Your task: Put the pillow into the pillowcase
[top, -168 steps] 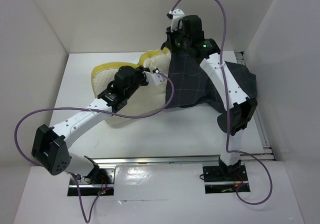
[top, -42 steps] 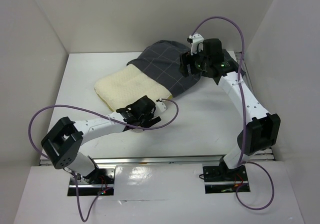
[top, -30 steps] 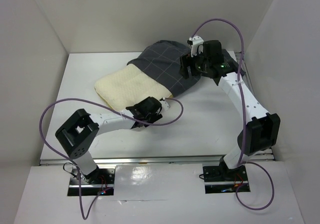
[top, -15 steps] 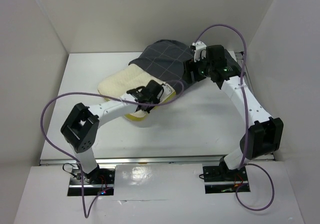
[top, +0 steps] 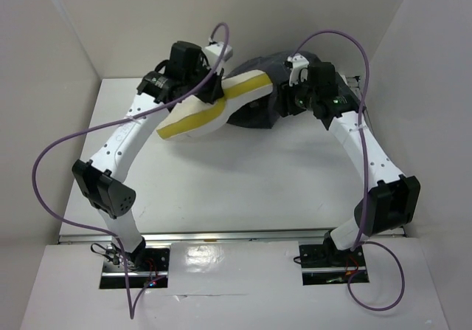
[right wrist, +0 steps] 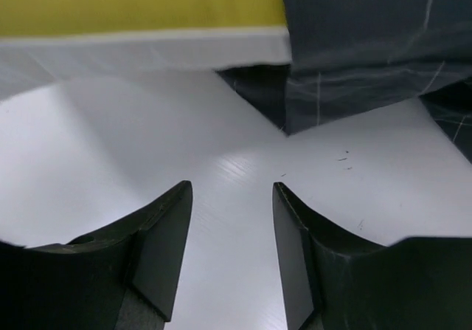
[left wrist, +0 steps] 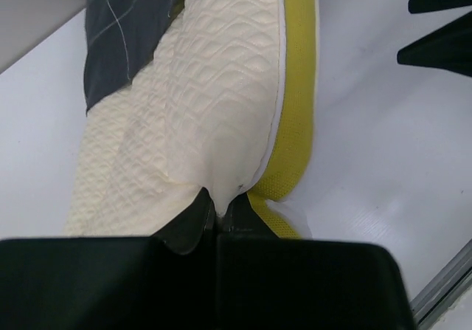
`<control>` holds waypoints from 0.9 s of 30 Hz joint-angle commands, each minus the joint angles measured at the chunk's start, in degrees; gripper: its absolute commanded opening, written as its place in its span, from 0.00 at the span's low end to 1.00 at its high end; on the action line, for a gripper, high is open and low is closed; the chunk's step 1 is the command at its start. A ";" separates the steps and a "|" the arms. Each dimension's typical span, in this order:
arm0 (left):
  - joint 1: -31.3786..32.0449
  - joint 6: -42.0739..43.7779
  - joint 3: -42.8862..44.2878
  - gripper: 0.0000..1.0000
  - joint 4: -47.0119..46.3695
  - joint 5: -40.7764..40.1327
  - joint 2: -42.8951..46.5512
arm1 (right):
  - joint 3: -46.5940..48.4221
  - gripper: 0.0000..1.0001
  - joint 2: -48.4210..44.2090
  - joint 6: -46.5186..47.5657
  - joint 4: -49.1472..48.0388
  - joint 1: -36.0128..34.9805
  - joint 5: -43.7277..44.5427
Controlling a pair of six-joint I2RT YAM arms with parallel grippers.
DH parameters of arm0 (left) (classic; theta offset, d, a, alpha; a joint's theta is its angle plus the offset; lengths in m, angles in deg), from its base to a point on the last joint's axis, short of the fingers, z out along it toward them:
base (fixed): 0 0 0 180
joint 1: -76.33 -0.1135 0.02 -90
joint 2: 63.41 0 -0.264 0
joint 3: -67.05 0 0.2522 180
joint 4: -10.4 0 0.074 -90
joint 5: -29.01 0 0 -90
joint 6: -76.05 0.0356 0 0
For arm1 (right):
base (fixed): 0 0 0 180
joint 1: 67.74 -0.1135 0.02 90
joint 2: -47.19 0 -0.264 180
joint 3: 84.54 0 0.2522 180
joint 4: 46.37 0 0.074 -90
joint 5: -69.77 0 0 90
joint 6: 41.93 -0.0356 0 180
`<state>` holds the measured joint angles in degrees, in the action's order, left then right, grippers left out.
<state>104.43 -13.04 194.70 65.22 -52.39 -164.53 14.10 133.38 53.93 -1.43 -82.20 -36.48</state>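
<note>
The left gripper [left wrist: 219,210] is at the far edge of the tabletop [top: 243,175], left of the middle, with its jaws clenched on a fold of the quilted cream face of the pillow [left wrist: 214,108]. The cloth is bunched into a small crease where the black fingertips [left wrist: 193,219] meet. From above, the pillow lies tilted on its side along the far edge, running from left of the middle toward the centre. Its yellow side band [top: 195,122] is turned up toward the camera, with a white underside strip just beside it. The pillow's right end reaches the pillowcase [top: 259,114], a dark heap of grid-lined cloth against the far wall, right of the middle. In the left wrist view the charcoal cloth lies over the far corner of the cream face, but it is unclear how much of that end is inside the opening. Most of the pillow is outside the cloth. The right gripper [right wrist: 230,204] is just right of the middle, in front of the pillowcase near the pillow's right end, angled down at the bare tabletop. Its jaws are released, spread apart with only white surface between them. Ahead of them, the edge of the pillowcase rests on the tabletop, and the yellow band crosses the top of that view. The right gripper touches neither the pillow nor the pillowcase.
</note>
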 commanded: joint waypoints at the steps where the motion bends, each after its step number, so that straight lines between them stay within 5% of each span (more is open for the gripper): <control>1: -2.34 -2.05 5.99 0.00 -4.06 7.65 0.57 | 2.48 0.57 0.82 -0.15 -3.22 0.57 3.41; 7: -2.35 -2.05 10.91 0.00 -1.60 12.57 0.57 | 7.13 0.69 7.48 -1.91 -6.74 0.57 7.81; 16: -2.35 -2.58 15.05 0.00 0.51 15.31 1.18 | 19.43 0.71 20.67 -5.34 -8.42 0.04 11.93; 17: -2.35 -2.05 15.05 0.00 1.21 15.31 1.19 | 20.14 0.69 22.16 -5.34 -8.42 0.04 12.55; 19: -2.35 -2.05 13.14 0.00 1.22 15.31 2.59 | 21.55 0.36 22.79 -3.51 -8.42 0.04 13.60; 22: -2.87 -1.52 7.61 0.00 -0.88 14.00 4.78 | 23.66 0.00 23.49 -2.18 -7.02 -0.48 14.23; 27: -2.87 0.15 -2.60 0.00 -6.24 10.22 6.99 | 25.07 0.00 20.61 -0.51 -1.49 -0.48 9.50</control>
<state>101.66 -14.29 194.63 69.41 -41.97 -161.77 35.22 157.36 51.77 -4.10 -82.37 -25.01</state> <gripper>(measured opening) 0.076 0.015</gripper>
